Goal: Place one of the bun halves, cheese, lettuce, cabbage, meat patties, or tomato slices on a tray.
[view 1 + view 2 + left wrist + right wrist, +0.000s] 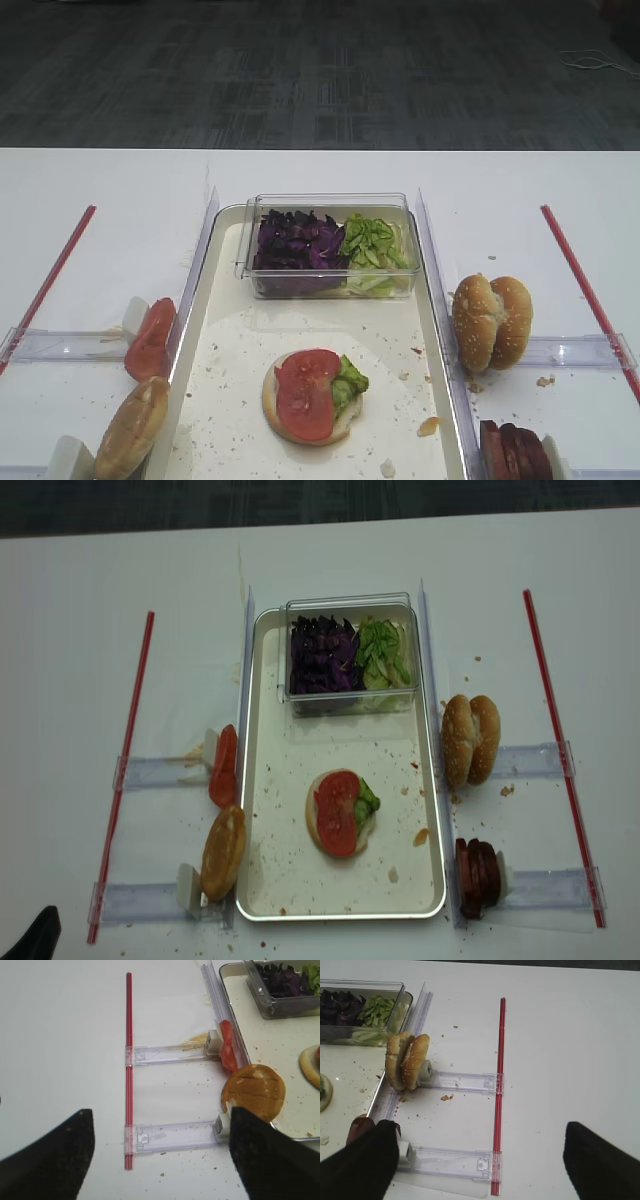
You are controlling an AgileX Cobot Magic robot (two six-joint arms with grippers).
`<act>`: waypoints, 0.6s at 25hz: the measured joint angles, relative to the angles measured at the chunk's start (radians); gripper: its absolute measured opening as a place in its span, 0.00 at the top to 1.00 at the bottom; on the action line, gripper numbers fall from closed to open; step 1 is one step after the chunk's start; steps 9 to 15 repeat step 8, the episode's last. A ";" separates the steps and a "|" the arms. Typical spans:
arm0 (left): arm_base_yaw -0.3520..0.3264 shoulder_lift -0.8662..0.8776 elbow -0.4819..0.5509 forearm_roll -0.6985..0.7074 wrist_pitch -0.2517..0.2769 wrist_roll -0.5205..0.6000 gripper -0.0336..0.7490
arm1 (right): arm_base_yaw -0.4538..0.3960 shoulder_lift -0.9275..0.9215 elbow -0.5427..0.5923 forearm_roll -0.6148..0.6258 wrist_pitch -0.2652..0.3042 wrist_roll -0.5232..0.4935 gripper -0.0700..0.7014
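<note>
On the tray (228,330): a bun half (308,403) lies cut face up, topped with a tomato slice (306,392) and lettuce (348,383)
Far end: clear box (330,208) holds cabbage (296,242)
Left side: spare bun half (254,1091) stands on edge just outside the rim
Right side: meat patties (477,876) stand in the near rack
Left gripper (160,1152): jaws spread wide, empty, high above the table
Right gripper (480,1157): spread, empty
Risk: pinching the upright bun could tip it off its rack or crush it
</note>
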 joint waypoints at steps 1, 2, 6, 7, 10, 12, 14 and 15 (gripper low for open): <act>0.000 0.000 0.000 0.000 0.000 0.000 0.26 | 0.000 0.000 0.000 0.000 0.000 0.000 0.01; 0.000 0.000 0.000 0.000 0.000 0.000 0.26 | 0.000 0.000 0.000 0.000 0.000 0.000 0.02; 0.000 0.000 0.000 0.000 0.000 0.000 0.26 | 0.000 0.000 0.000 0.000 0.000 0.000 0.02; 0.000 0.000 0.000 0.000 0.000 0.000 0.26 | 0.000 0.000 0.000 0.000 0.000 0.000 0.01; 0.000 0.000 0.000 0.000 0.000 0.000 0.26 | 0.000 0.000 0.000 0.000 0.000 0.000 0.02; 0.000 0.000 0.000 0.000 0.000 0.000 0.26 | 0.000 0.000 0.000 0.000 0.000 0.000 0.02; 0.000 0.000 0.000 0.000 0.000 0.000 0.26 | 0.000 0.000 0.000 0.000 0.000 0.000 0.02; 0.000 0.000 0.000 0.000 0.000 0.000 0.26 | 0.000 0.000 0.000 0.000 0.000 0.000 0.02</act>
